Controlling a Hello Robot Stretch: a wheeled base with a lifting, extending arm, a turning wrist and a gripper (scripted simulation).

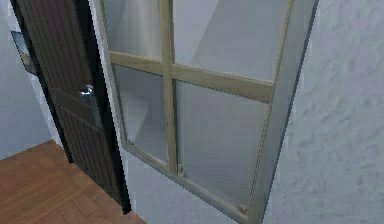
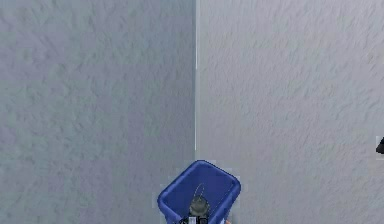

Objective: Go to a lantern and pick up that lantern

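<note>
At the arm side view's bottom edge, a small dark lantern with a thin wire handle, at my gripper, pokes up in front of a blue bin (image 2: 222,186). With the bin standing right behind it, I cannot tell whether my gripper holds it. Two grey walls meet in a corner (image 2: 196,80) just beyond the bin.
A dark door (image 1: 70,90) with a metal handle (image 1: 88,90) stands at the forward view's left, beside a large pale-framed window (image 1: 172,75) close ahead. Wooden floor (image 1: 45,185) lies lower left, a white wall (image 1: 345,130) at right. A small dark shape (image 2: 380,146) touches the arm side view's right edge.
</note>
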